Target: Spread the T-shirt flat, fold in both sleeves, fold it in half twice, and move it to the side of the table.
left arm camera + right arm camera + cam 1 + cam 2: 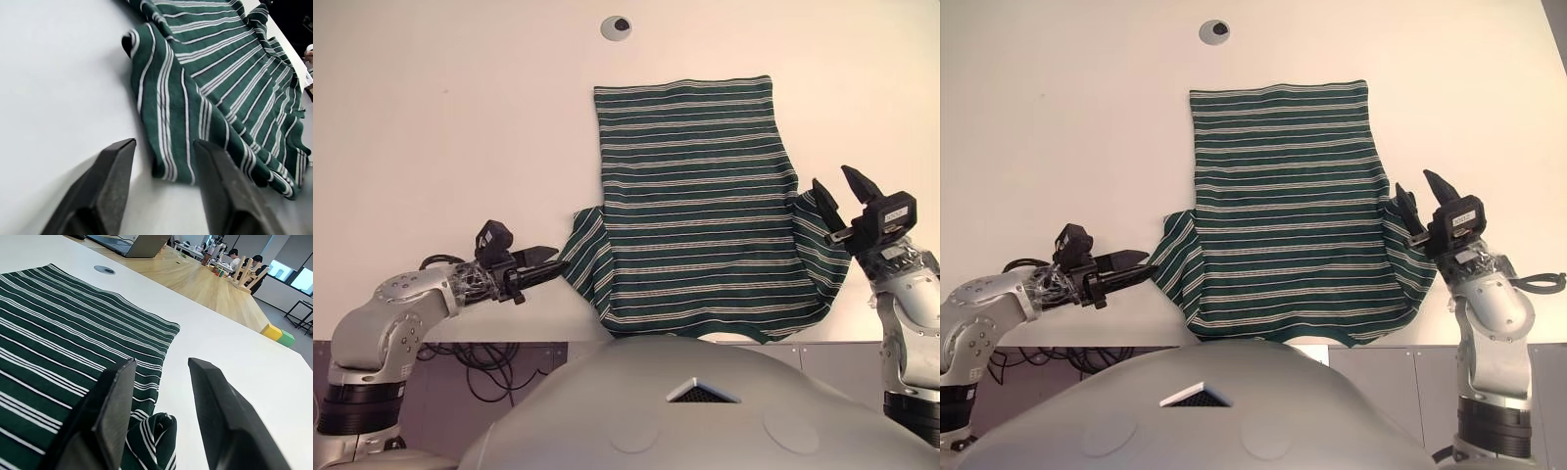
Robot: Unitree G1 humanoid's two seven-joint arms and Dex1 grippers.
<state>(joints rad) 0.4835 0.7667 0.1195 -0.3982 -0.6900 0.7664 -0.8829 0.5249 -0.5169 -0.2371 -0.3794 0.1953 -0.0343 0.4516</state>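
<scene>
Jaws of left gripper (551,262) parted, nothing held, tips aimed right at left sleeve (587,250), which lies bunched on table (440,127) just beyond them. Right gripper (835,181) also released and empty, jaws spread, with crumpled right sleeve (822,257) just left of it and nearer. T-shirt (700,196) sits between the 2 arms, long axis running near to far, hem far, collar at near edge. Body mostly flat, 2 sleeves not spread. Each arm is nearest its own sleeve, so the likely next move is pulling both outward.
</scene>
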